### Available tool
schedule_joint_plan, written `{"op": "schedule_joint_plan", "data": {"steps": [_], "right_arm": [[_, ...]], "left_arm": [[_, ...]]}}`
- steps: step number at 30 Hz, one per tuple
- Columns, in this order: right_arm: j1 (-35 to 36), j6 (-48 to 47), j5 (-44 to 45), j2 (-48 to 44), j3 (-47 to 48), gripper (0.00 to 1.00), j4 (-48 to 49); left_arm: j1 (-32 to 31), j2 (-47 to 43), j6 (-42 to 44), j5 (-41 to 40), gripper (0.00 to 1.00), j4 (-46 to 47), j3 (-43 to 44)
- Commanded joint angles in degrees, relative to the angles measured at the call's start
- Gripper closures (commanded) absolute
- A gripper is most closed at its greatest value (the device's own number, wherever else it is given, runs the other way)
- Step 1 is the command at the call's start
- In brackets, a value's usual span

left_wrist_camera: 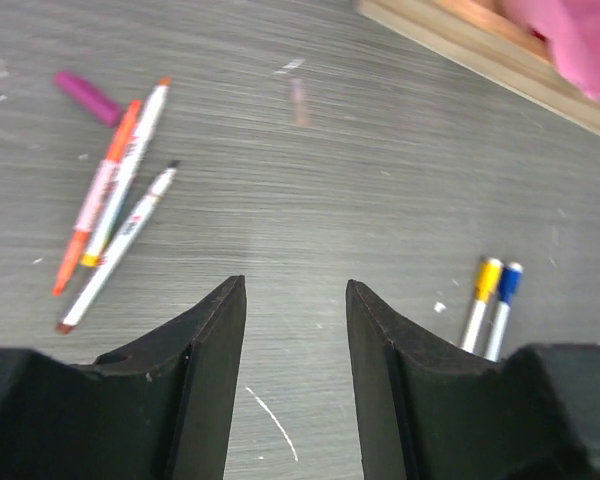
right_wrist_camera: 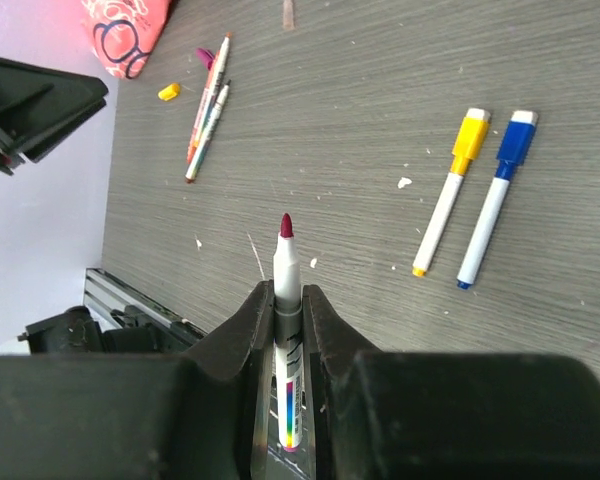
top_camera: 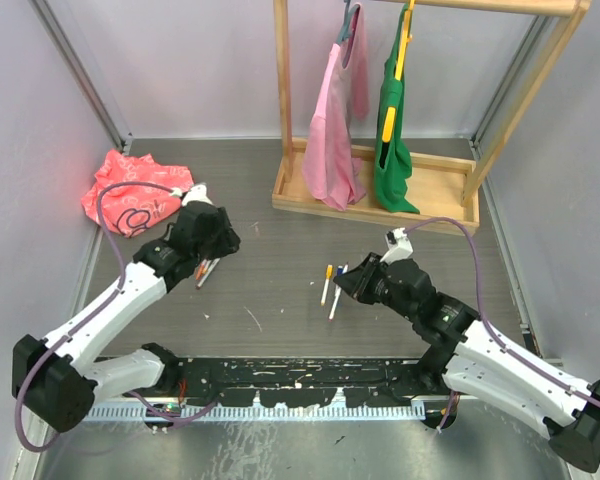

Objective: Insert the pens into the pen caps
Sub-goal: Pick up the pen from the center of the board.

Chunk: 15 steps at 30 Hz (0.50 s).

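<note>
while the left tool point(left_wrist_camera: 295, 292) gapes, right tool point(right_wrist_camera: 287, 297) grips a pen point(right_wrist_camera: 285, 262).

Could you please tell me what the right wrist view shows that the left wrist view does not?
Only the right wrist: the right fingers shut on an uncapped dark-tipped pen, plus a loose yellow cap. Only the left wrist: the wooden rack base. Both: the yellow-capped pen, the blue-capped pen and the cluster of three pens.

The grey table point(top_camera: 280, 270) bears five loose pens point(left_wrist_camera: 126, 170), a purple cap point(left_wrist_camera: 88, 98), red cloth point(top_camera: 132, 190) and a wooden rack point(top_camera: 440, 180).
</note>
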Motion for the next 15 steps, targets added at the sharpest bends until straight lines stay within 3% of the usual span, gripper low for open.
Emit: {"op": "schedule_joint_plan", "data": {"steps": [1, 15], "right_arm": [[0.2, -0.6, 0.5, -1.2, -0.7, 0.98, -1.3], [0.2, -0.7, 0.6, -4.0, -0.6, 0.98, -5.1]], "left_arm": [[6.0, 2.3, -3.3, -2.3, 0.54, -1.9, -0.5], [16.3, 20.8, -3.4, -4.2, 0.56, 0.1, 6.8]]}}
